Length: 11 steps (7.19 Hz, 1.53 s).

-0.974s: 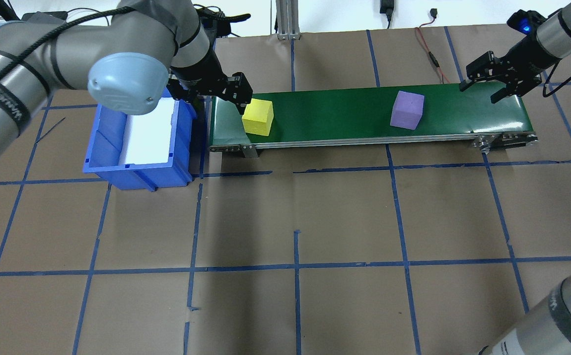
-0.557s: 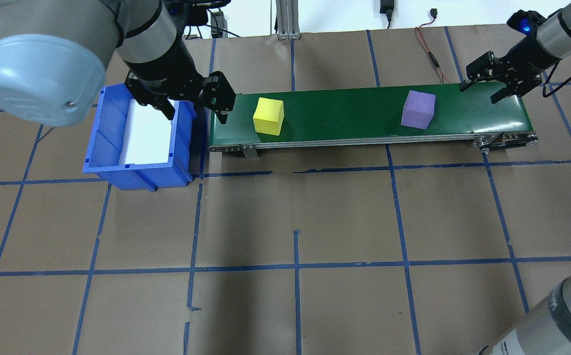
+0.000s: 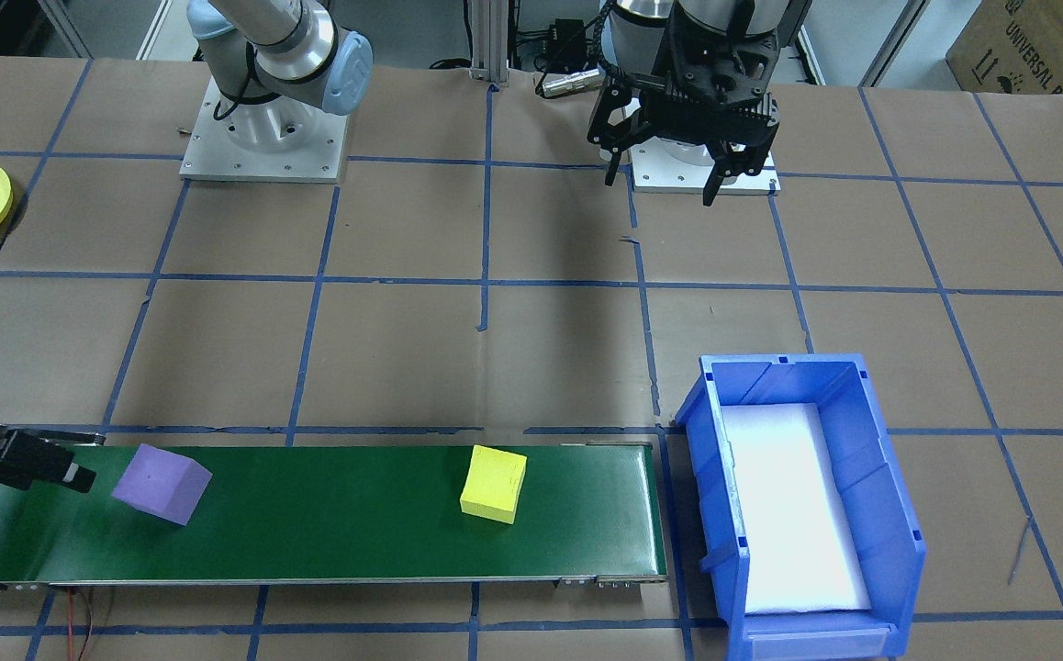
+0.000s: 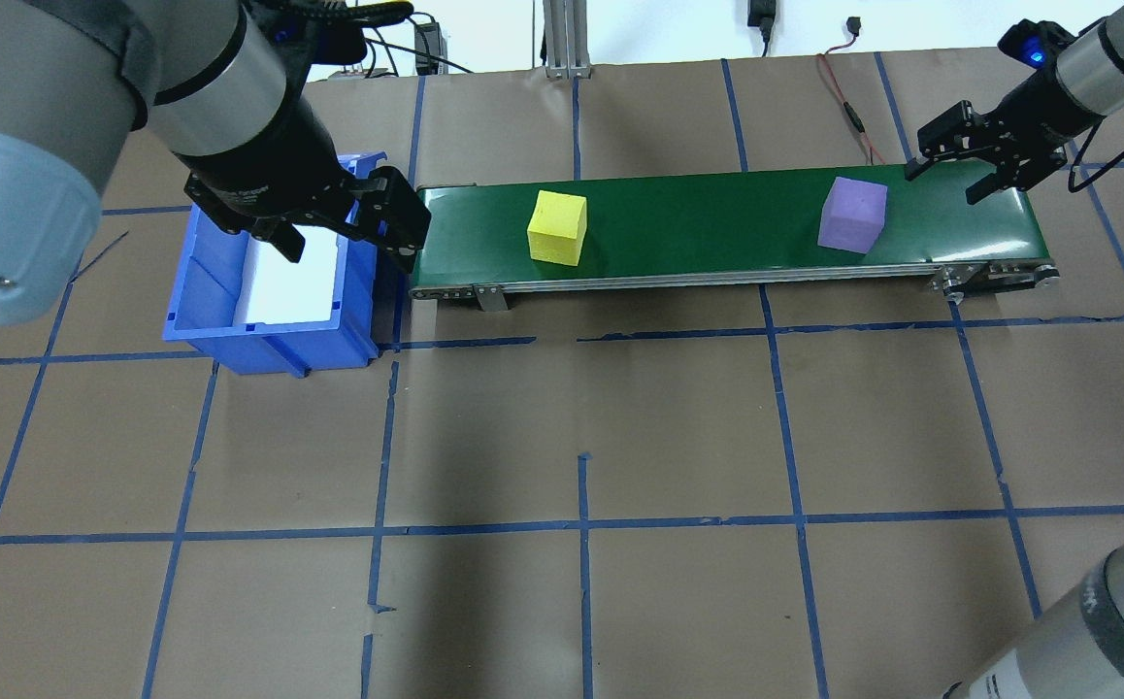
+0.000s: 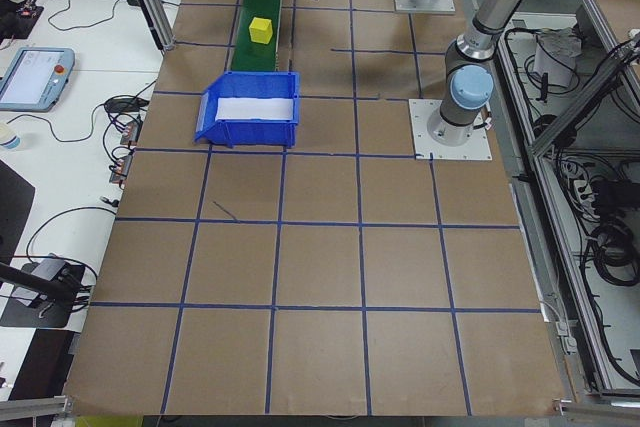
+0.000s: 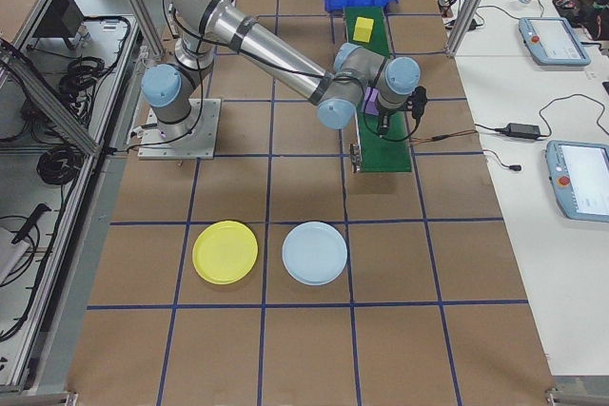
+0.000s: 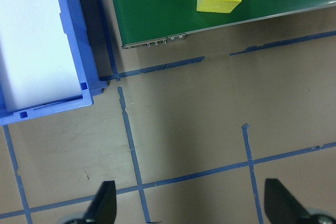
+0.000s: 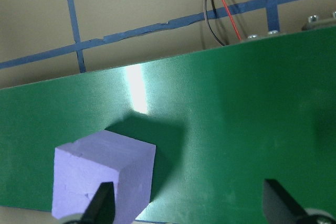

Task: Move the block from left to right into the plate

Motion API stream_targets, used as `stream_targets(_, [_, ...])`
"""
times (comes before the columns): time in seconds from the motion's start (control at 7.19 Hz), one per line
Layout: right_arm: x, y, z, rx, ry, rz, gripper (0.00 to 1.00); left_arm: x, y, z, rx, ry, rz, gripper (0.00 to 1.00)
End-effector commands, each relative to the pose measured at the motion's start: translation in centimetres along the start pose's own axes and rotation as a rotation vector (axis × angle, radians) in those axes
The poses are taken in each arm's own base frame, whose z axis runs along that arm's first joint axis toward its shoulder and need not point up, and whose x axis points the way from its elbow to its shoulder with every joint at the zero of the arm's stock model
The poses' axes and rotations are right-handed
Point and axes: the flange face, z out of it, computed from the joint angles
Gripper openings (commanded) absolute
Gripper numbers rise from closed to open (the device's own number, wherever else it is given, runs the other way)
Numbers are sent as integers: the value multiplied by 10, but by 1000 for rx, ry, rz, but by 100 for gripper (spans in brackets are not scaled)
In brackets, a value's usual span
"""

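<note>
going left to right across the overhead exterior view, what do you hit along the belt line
blue bin → left gripper → yellow block on the green conveyor belt → purple block → right gripper at the belt's far end

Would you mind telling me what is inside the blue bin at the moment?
The blue bin holds only a flat white liner across its floor; no block shows inside. Whatever lies beneath the liner is covered.
</note>
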Motion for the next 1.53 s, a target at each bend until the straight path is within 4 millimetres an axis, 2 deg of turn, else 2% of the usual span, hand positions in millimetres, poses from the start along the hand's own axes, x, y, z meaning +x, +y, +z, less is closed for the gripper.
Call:
stream_targets(0.0, [0, 0, 0, 0, 0, 1, 100, -23, -6, -3, 17, -4, -41, 100])
stream_targets(1.11, [4, -3, 6, 0, 5, 10, 100, -22, 2, -10, 20, -6, -41, 100])
stream_targets(1.39, [16, -16, 25, 39, 23, -7, 100, -22, 3, -11, 21, -8, -42, 100])
